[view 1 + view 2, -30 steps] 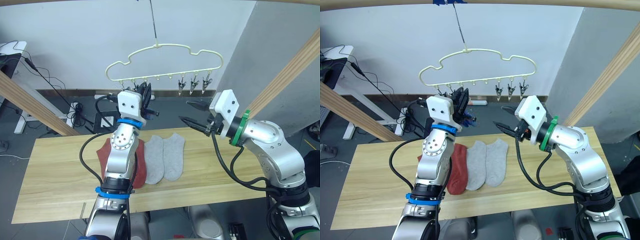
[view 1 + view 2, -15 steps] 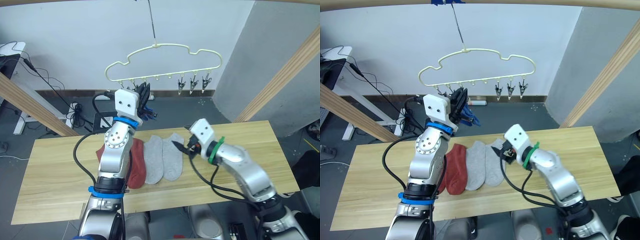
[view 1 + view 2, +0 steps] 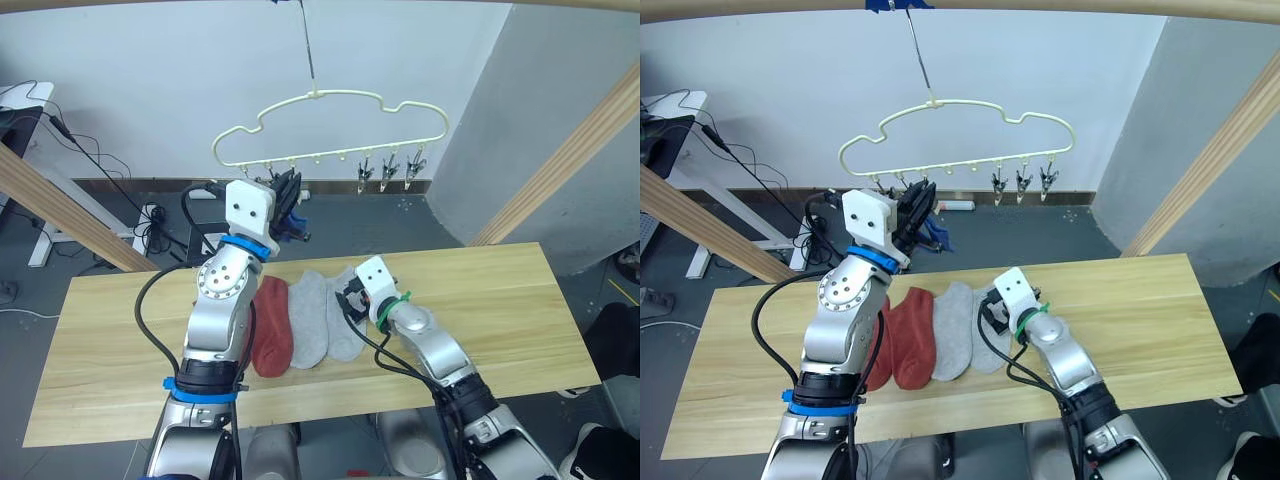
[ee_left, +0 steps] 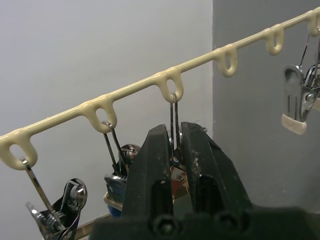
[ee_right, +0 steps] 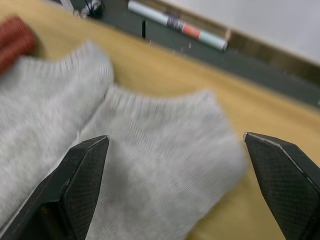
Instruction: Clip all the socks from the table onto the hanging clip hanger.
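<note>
Socks on the table (image 3: pixel 1160 300): a rust-red sock (image 3: pixel 913 336) and two light grey socks lie side by side near the middle of the planks, the left grey sock (image 3: pixel 952 330) touching the right grey sock (image 3: pixel 985 325). A second red sock appears to lie partly behind the left forearm; I cannot confirm it.

No brand, label or legible writing on socks, hanger or arms. A white tube with a red band (image 5: pixel 176 25) lies on the floor past the table's far edge; any print on it is too blurred to read.

Clip hanger (image 3: pixel 960 130): hangs by its hook at 12 o'clock above the socks, wavy cream outline, a row of loops below. Three metal clips (image 3: pixel 1020 178) hang free toward its 3 o'clock end.

Left gripper (image 4: pixel 175 150): arm bent up steeply from the table, forearm near vertical, fingers raised to the hanger's lower bar toward its 9 o'clock end. The two black fingers are nearly together, pinching the wire of a clip under the third loop. A blue part of the gripper shows just at these fingers.

Right gripper (image 5: pixel 175 165): arm reaches low and forward, wrist down at the table, over the right grey sock. Fingers spread wide, one either side of that sock's cuff end, gripping nothing.
</note>
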Controlling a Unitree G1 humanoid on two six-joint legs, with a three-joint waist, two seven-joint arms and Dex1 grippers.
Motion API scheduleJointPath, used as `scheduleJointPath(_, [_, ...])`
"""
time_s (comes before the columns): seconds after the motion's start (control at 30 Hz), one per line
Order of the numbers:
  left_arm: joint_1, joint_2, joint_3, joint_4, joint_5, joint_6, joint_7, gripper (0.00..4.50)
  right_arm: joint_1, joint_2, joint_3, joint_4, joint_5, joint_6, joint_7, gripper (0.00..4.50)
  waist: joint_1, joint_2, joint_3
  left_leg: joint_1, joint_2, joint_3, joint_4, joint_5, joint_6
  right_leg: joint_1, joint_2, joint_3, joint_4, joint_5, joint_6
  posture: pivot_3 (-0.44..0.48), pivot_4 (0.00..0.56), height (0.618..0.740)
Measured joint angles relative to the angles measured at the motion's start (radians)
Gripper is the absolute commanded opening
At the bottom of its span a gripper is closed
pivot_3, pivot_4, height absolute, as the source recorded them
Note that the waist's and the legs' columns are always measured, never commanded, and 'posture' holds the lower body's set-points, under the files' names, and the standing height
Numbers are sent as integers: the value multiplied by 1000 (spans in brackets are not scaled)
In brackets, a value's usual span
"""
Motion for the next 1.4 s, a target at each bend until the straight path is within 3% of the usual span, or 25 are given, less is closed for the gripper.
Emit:
scheduleJointPath(0.2, [5,1,0,-4,-1,5,-11,46,-16,6,0,39,-21,-26,-5,4500,0,0,0,1,0,0,0,0,0,1,0,0,1,0,0,-199,317,740])
scheduleJointPath(0.27, [6,2,0,-6,-2,8,-19,46,-17,4,-3,46,-26,-31,-6,4129,0,0,0,1,0,0,0,0,0,1,0,0,1,0,0,-199,317,740])
scheduleJointPath(0.4, [7,2,1,-17,-24,30,-28,46,-18,4,-16,51,-33,-34,-6,2927,0,0,0,1,0,0,0,0,0,1,0,0,1,0,0,-198,320,740])
scheduleJointPath(0.67, [10,19,2,-40,-53,62,-57,46,7,-8,-32,11,-33,-20,13,29,0,0,0,1,0,0,0,0,0,1,0,0,0,0,0,-200,323,740])
scheduleJointPath(1.0, [2,61,26,-74,-179,178,-131,46,-82,-111,47,-189,-89,-68,157,0,-6,1,1,1,0,0,0,0,0,0,1,0,0,-2,4,-211,326,740])
scheduleJointPath(1.17, [0,70,41,-88,-202,218,-130,46,-177,-102,89,-200,-132,-161,183,0,-4,1,1,0,0,0,0,0,0,0,1,0,-1,0,0,-214,324,740])
scheduleJointPath(1.4, [-3,83,44,-102,-225,245,-132,46,-194,-77,90,-184,-153,-241,178,0,-1,1,1,0,0,0,-1,0,0,0,0,0,-1,0,0,-215,316,740])
